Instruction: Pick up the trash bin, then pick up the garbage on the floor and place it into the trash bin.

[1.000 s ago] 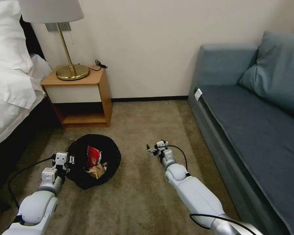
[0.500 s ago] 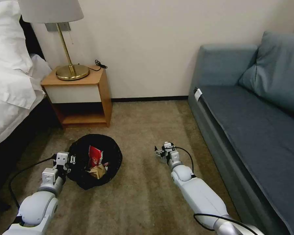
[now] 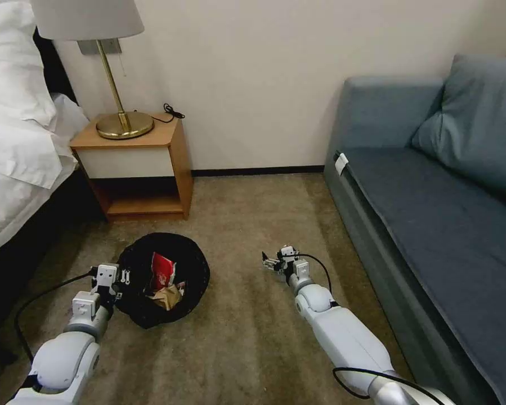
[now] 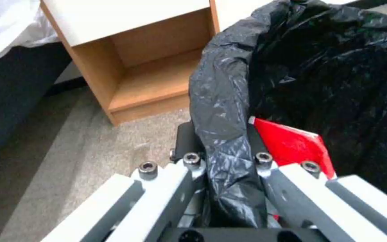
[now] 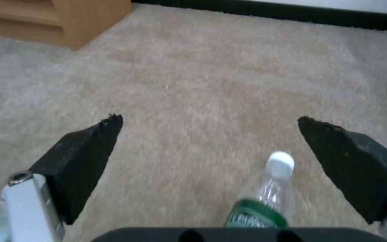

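Your right hand (image 5: 209, 134) hangs low over the carpet (image 3: 247, 337), fingers spread wide, the bottle (image 5: 265, 198) lying below them. Your left hand (image 4: 225, 174) clamps the bin (image 3: 163, 278) rim beside the nightstand (image 3: 135, 166), red packet (image 3: 162, 270) inside.

Beige carpet (image 3: 247, 219), plain cream wall (image 3: 253, 73) with dark baseboard (image 3: 258, 170). Wooden nightstand (image 3: 143, 166) against the wall, brass lamp (image 3: 109, 67) on it. White-sheeted bed (image 3: 17, 135) left, blue-grey sofa (image 3: 433, 225) with cushion (image 3: 478, 124) right.

Trash bin (image 3: 164, 279) sits before nightstand (image 3: 135, 169), bottle (image 5: 267, 198) to its right
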Controlling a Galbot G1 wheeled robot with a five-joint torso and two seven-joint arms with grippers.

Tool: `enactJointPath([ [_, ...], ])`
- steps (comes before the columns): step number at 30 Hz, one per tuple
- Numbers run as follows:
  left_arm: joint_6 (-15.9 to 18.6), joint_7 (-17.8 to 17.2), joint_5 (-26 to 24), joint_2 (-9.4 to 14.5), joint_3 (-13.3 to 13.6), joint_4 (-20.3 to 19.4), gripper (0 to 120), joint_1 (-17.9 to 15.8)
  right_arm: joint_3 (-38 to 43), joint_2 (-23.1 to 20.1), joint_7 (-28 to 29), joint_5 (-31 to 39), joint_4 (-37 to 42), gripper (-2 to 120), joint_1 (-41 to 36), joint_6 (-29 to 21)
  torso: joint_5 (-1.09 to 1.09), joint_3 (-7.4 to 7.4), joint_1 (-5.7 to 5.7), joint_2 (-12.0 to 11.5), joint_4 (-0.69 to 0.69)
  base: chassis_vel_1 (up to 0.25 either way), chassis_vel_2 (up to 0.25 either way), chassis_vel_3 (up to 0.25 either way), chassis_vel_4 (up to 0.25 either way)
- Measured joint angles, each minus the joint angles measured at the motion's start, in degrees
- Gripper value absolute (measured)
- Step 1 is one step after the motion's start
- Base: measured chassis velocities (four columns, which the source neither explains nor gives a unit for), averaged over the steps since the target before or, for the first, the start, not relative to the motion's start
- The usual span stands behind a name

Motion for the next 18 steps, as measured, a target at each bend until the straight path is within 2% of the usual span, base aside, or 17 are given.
enactJointPath([
  [11, -0.03, 0.03, 0.0, -0.16, 0.69, 0.65, 5, -0.68, -0.01, -0.22, -0.04, -0.31, -0.57, 100, -0.39, 1.43, 0.01, 0.02, 0.01, 0.0, -0.01, -0.139, 0.119, 0.122, -0.12],
  [18, -0.03, 0.05, -0.18, -0.03, 0.31, 0.72, 5, -0.56, -0.24, -0.1, 0.11, -1.13, -1.33, 100, -0.21, 0.63, 0.0, 0.0, 0.0, 0.0, -0.01, -0.023, 0.025, 0.018, -0.027],
])
